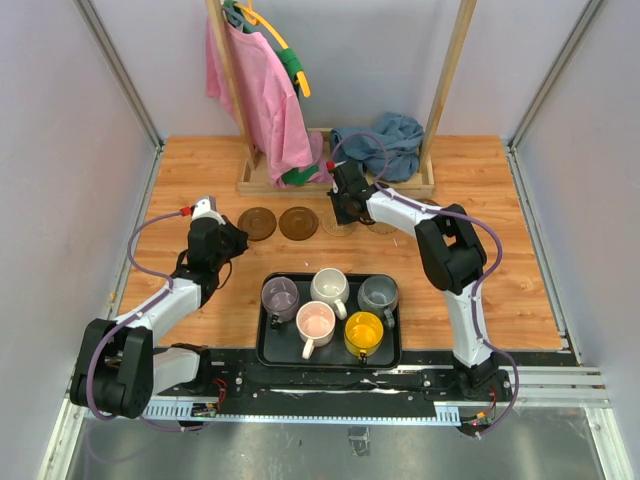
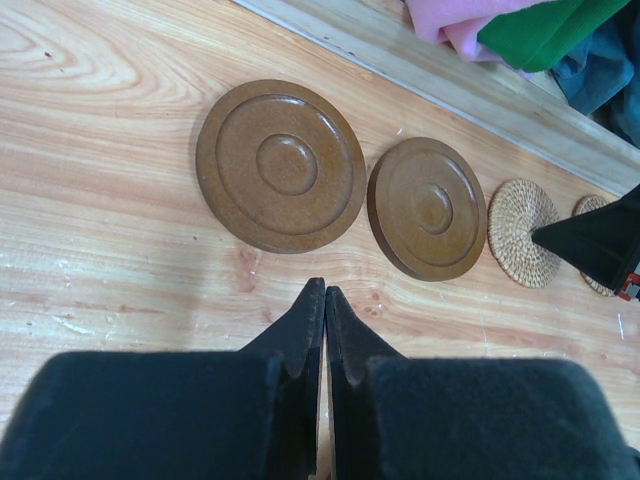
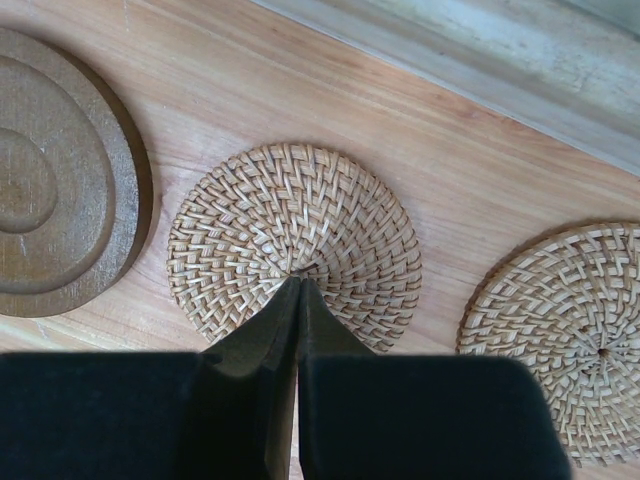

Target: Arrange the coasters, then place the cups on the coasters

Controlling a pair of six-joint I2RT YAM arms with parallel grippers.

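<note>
Resting: five cups [image 1: 330, 287] on one tray [image 1: 280, 342], five coasters [image 2: 280, 165] beyond.

A: We look down from high behind the near edge, taking in the whole table [image 1: 500, 200].
B: And our wrist cameras?
A: Both hang low and close over the wood, facing the far wooden rail [image 2: 450, 70]. We see the same woven coaster [image 3: 293, 215] in each; the left one views that woven coaster [image 2: 523, 232] from farther off.
</note>
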